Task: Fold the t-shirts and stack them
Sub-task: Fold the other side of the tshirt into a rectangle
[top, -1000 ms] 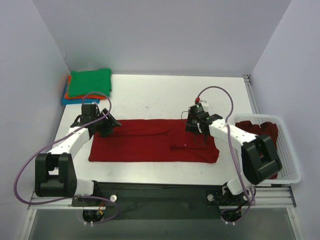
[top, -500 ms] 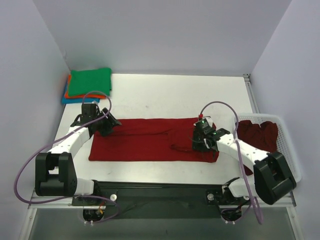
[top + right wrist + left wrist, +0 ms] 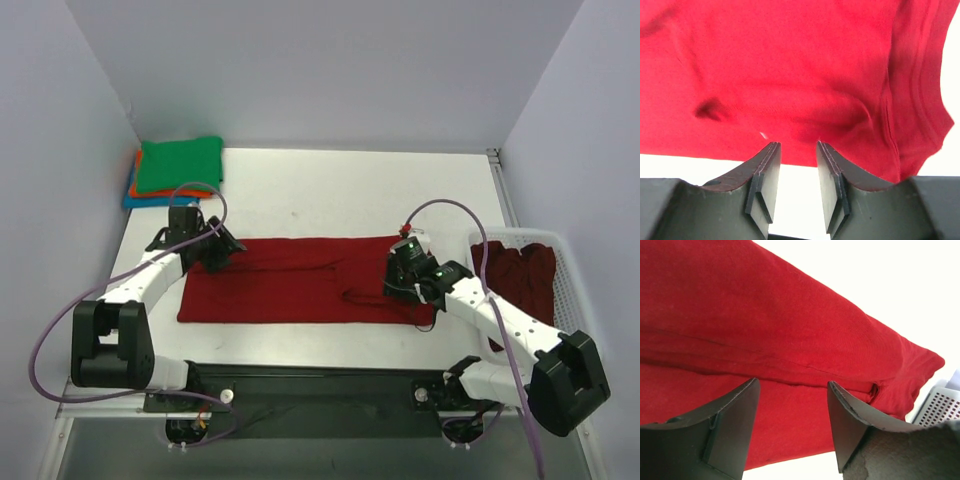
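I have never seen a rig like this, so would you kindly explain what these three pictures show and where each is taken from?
These are two robot arms bolted to a table, each ending in a two-finger gripper. The wide picture comes from a fixed camera above and behind them; the close-ups come from wrist cameras looking past each gripper's fingers. A dark red t-shirt lies spread on the table. Folded shirts, green on top, are stacked at the far left corner; a white basket on the right holds more dark red cloth. The left gripper and right gripper are open at the shirt, apparently holding nothing.
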